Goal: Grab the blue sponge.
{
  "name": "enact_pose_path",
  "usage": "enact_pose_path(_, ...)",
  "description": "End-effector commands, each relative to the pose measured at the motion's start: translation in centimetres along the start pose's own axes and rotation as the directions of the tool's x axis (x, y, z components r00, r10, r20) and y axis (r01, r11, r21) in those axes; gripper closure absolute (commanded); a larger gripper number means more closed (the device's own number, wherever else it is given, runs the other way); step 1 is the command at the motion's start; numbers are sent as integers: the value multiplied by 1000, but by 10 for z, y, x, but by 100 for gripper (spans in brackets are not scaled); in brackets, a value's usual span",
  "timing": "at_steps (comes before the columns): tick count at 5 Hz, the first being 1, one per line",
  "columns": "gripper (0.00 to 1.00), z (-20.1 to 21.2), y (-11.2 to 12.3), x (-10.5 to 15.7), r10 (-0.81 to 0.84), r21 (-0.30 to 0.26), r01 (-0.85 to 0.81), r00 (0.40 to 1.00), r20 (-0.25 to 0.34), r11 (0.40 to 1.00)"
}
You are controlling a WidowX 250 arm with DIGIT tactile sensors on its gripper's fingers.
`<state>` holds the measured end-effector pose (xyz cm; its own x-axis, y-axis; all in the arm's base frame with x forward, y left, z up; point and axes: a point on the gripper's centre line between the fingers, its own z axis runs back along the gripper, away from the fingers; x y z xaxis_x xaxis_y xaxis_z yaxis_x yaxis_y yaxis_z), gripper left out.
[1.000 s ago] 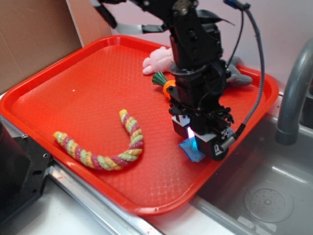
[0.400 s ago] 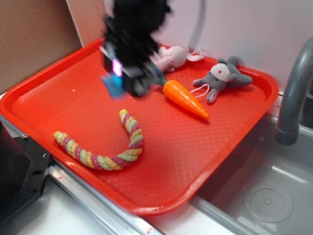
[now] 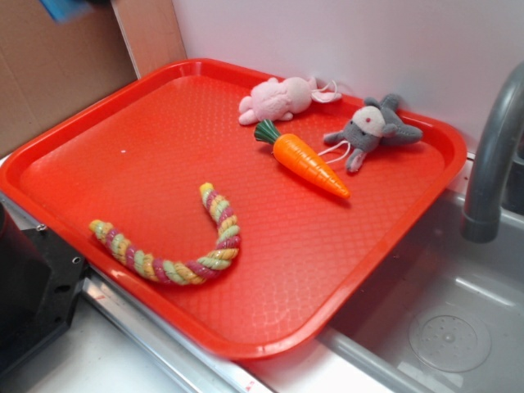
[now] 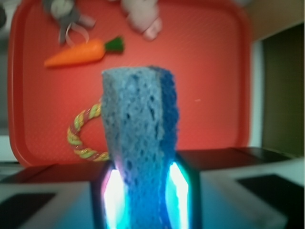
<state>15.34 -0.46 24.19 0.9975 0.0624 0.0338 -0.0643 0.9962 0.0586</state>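
The blue sponge (image 4: 140, 143) is a porous block standing up between my two lit fingers (image 4: 114, 195), which press on both its sides, so my gripper (image 4: 143, 200) is shut on it high above the tray. In the exterior view only a blue corner of the sponge (image 3: 64, 8) shows at the top left edge, in front of the cardboard; the gripper itself is out of that frame.
The red tray (image 3: 123, 115) holds an orange toy carrot (image 3: 307, 162), a pink plush (image 3: 278, 98), a grey plush mouse (image 3: 372, 127) and a striped rope toy (image 3: 176, 254). A grey faucet (image 3: 491, 155) and a metal sink (image 3: 442, 327) lie to the right.
The arm has lifted the sponge off the tray's right side, swung it left and up, and left the exterior view except for a blue corner at the top left.
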Motion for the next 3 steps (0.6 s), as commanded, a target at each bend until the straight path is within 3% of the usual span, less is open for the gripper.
enact_pose_path(1,100,24,15,8,59,31,-61,995,76,998)
enact_pose_path(3,100,14,0,10,24,32,-26,998,50,999)
